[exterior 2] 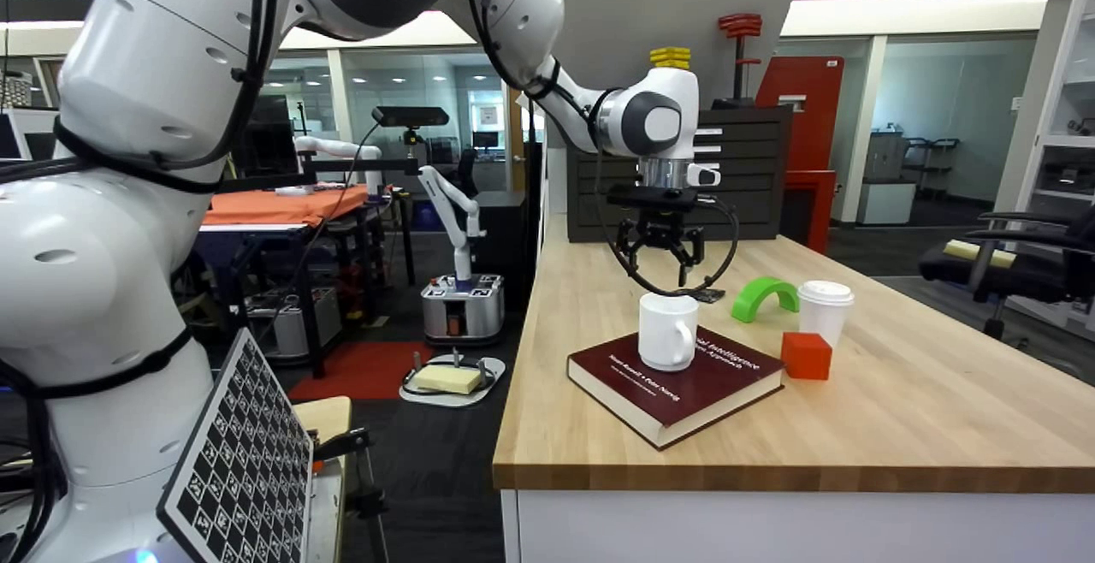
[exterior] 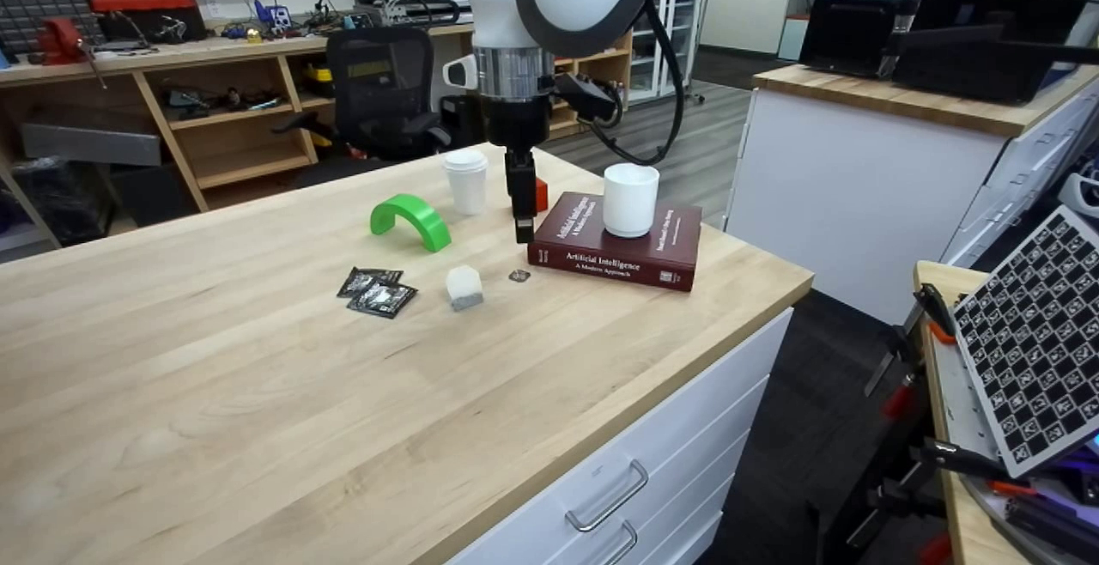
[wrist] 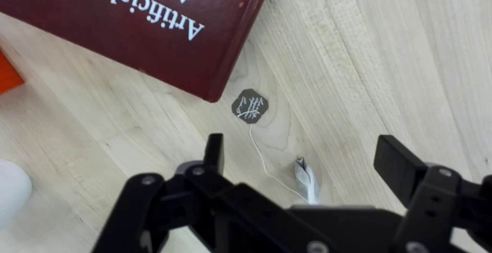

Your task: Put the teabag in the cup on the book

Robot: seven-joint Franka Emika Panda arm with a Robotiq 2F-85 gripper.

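Observation:
The teabag (exterior: 464,288) is a small white lump standing on the table. In the wrist view the teabag (wrist: 307,182) shows between the open fingers, its lower part hidden by the gripper. A thin string joins it to a dark tag (wrist: 250,106). I can make it out in an exterior view. The white cup (exterior: 630,203) stands upright on the dark red book (exterior: 611,266). Both also show in an exterior view, the cup (exterior 2: 660,336) and the book (exterior 2: 620,388). My gripper (exterior: 525,230) is open and empty above the table, beside the book; it also shows in the wrist view (wrist: 301,153).
A smaller lidded white cup (exterior: 468,185), a red block (exterior 2: 806,356) and a green arch (exterior: 412,217) stand near the book. Flat black-and-white packets (exterior: 382,297) lie beyond the teabag. The table edge (exterior 2: 770,479) runs close to the book.

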